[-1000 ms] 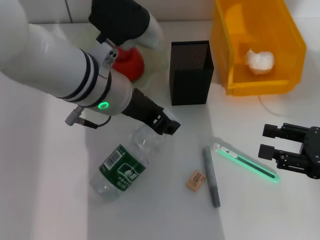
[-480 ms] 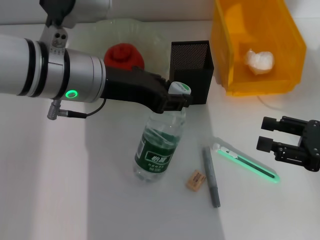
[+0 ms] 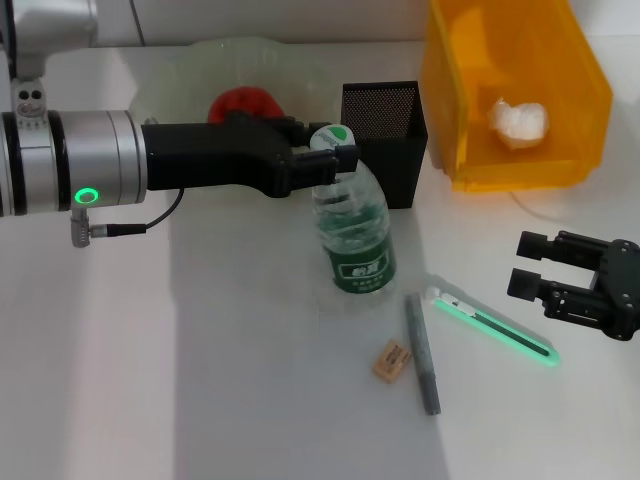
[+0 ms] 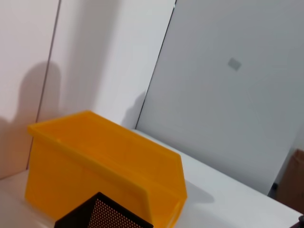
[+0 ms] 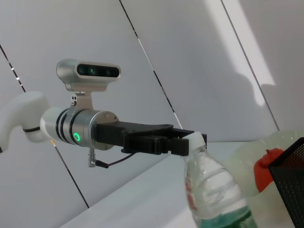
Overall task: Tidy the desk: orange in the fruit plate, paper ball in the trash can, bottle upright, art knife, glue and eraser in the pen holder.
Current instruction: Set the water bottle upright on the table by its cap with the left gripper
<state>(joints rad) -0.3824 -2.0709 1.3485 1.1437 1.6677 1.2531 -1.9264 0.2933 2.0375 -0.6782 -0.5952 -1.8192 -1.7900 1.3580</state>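
Bottle point(image 3: 355, 235) upright at desk centre, left gripper point(image 3: 322, 160) pinching its neck just under the cap; pen holder point(image 3: 383, 143) at 1 o'clock. Right gripper point(image 3: 537, 268) spread, idle at 3 o'clock.

Bottle point(image 3: 352, 235) is standing center desk, pen holder point(image 3: 382, 140) sitting at its 12, eraser point(image 3: 392, 361) lying at 5, trash can point(image 3: 515, 90) at 2.

The clear, green-labelled bottle point(image 3: 353, 232) is standing nearly upright beside the black mesh pen holder point(image 3: 382, 140), its neck being gripped.
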